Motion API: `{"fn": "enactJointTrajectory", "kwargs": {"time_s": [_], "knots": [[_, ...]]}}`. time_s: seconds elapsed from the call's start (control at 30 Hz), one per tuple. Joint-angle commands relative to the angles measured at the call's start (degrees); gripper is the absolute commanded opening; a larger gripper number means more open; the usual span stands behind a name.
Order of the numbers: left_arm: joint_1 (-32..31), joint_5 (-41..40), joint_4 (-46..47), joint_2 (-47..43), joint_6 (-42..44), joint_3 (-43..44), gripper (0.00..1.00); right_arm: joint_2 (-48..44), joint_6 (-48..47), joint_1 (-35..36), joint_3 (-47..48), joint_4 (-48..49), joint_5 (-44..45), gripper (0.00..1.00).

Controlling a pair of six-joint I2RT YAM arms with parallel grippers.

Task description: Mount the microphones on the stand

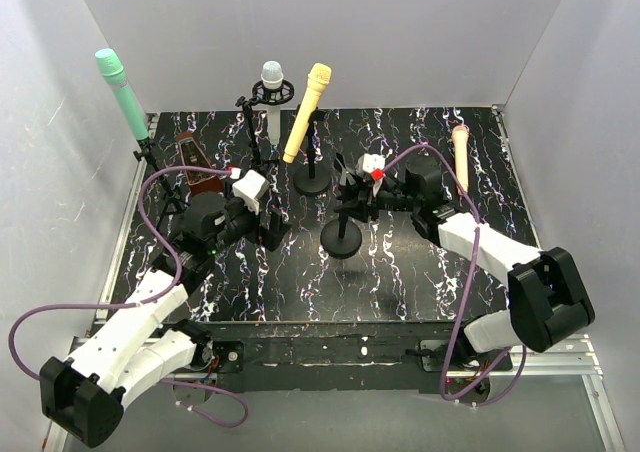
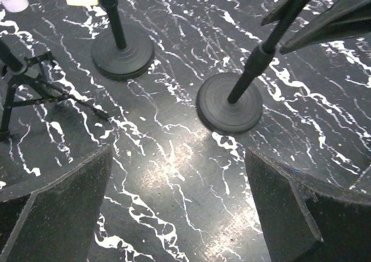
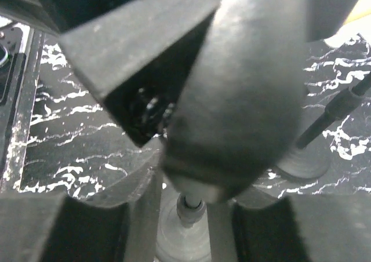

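With the left gripper (image 2: 178, 157) wide and empty, the right gripper (image 1: 352, 190) at the clip (image 3: 243, 99) of the bare stand (image 1: 343, 240) with its gap not discernible, and the pink microphone (image 1: 461, 157) lying on the table (image 1: 400, 272) far right, a sideways tug may topple that stand.

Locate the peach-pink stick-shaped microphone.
Top view: the peach-pink stick-shaped microphone is near the far right edge of the black marbled table, just beyond the white-and-black right arm.
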Motion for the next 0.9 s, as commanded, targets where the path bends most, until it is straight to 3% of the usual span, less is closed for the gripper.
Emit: {"fn": "enactJointTrajectory", "kwargs": {"time_s": [0.0,0.13,0.3,0.4,0.5,0.57,0.67,0.87], "knots": [[0.19,6.30,4.92,-3.28,-1.39,-1.79,0.98,-3.33,-4.25,-1.17,2.17,-10.59,-0.66,0.45],[0.28,11.13,9.14,-4.07,-4.55,-3.38,0.98,-6.24,-4.69,-3.63,0.85,-13.57,-1.36,0.64],[0.19,19.66,18.19,-1.80,-11.38,-5.31,0.97,-10.89,-6.45,-7.67,-0.90,-20.86,-2.24,0.72],[-0.68,21.25,24.86,0.31,-17.10,-7.15,0.95,-13.79,-6.98,-10.57,-0.47,-27.96,-0.67,0.82],[-5.59,16.27,30.06,1.37,-17.83,-9.18,0.95,-16.17,-5.08,-14.60,2.25,-35.54,0.91,0.98],[-11.47,10.82,31.12,2.69,-14.42,-9.44,0.95,-17.92,2.03,-20.39,3.14,-36.36,-1.25,0.98],[-18.59,3.08,35.06,7.51,-12.29,-9.09,0.95,-18.63,5.14,-28.14,2.61,-35.99,-13.20,0.96],[-21.52,-16.69,50.17,19.99,-9.82,-10.50,0.94,-20.92,4.80,-30.88,-2.23,-31.24,-13.14,0.94]]}}
